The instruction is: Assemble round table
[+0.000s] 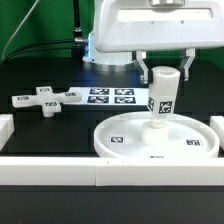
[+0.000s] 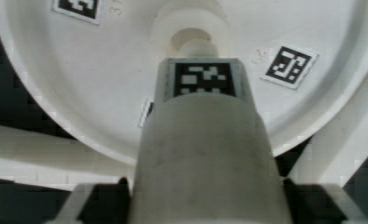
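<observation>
The large white round disc (image 1: pixel 155 140) lies flat on the black table near the front right, with tags on its face. The short thick cylinder leg (image 1: pixel 162 92) stands upright over the disc's central hub, its lower end at the hub. My gripper (image 1: pixel 165 72) is shut on the leg's upper part. In the wrist view the leg (image 2: pixel 207 130) runs from between my fingers down to the hub (image 2: pixel 195 42) on the disc (image 2: pixel 92 80). The cross-shaped piece (image 1: pixel 48 99) lies flat at the exterior view's left.
The marker board (image 1: pixel 112 96) lies flat behind the disc. Long white border bars (image 1: pixel 60 172) run along the front edge and the sides of the table.
</observation>
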Controlling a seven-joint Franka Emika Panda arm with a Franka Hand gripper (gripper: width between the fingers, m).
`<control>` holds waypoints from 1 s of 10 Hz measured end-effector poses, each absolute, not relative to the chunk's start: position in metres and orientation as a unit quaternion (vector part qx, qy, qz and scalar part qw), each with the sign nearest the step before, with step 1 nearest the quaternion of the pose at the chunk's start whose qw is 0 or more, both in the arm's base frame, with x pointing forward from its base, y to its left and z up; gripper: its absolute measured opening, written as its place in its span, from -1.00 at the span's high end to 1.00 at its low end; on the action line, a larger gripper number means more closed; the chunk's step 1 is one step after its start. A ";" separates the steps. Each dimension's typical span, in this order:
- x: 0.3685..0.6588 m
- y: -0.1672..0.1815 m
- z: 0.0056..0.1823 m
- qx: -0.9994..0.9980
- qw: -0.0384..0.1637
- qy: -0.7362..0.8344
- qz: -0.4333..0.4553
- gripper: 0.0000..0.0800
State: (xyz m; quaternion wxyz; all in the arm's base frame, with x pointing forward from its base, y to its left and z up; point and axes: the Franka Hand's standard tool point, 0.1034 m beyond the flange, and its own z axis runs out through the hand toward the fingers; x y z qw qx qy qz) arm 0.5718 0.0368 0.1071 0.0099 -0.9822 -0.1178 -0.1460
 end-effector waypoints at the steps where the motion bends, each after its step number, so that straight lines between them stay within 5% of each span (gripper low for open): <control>1: 0.571 0.036 0.107 -0.982 0.010 -0.118 -0.146 -0.02; 10: 0.570 0.035 0.091 -0.980 0.006 -0.119 -0.158 -0.02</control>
